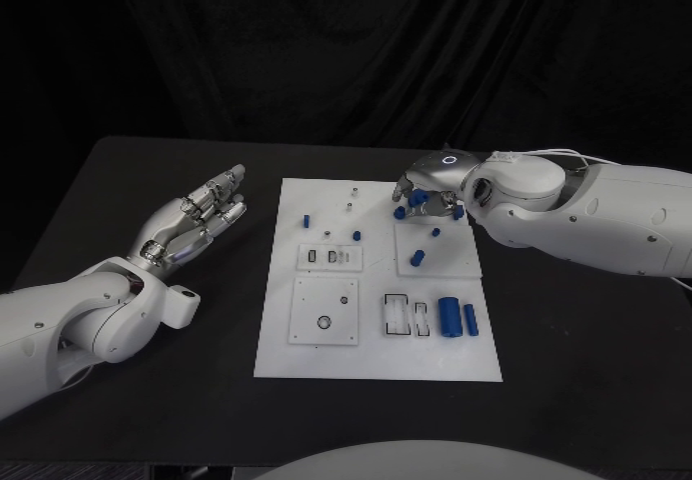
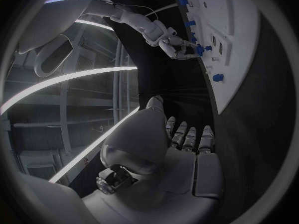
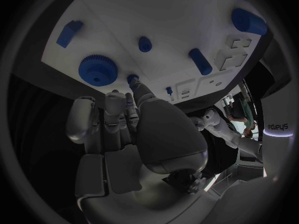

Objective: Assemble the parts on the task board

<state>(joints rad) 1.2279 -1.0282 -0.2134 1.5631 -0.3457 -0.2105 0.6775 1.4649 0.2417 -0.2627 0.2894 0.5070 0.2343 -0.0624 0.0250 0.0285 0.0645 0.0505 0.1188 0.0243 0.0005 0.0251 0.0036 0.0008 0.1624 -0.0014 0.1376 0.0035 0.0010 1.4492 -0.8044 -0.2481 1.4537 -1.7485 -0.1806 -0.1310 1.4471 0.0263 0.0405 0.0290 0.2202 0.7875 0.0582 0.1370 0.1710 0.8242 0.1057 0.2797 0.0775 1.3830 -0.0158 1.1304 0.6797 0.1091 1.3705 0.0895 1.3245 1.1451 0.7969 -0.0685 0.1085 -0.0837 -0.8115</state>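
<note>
Gear (image 3: 97,69) lies on the task board (image 1: 378,350), just beyond the right hand (image 1: 430,188) fingertips (image 3: 132,79); a peg (image 3: 144,44) stands further out.

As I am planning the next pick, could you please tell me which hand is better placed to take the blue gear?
Probably the right hand: it hovers over the white task board's far corner, fingertips beside the blue toothed gear. The left hand lies open off the board.

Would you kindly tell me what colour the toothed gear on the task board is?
Blue; the gear shows best in the right wrist view.
</note>
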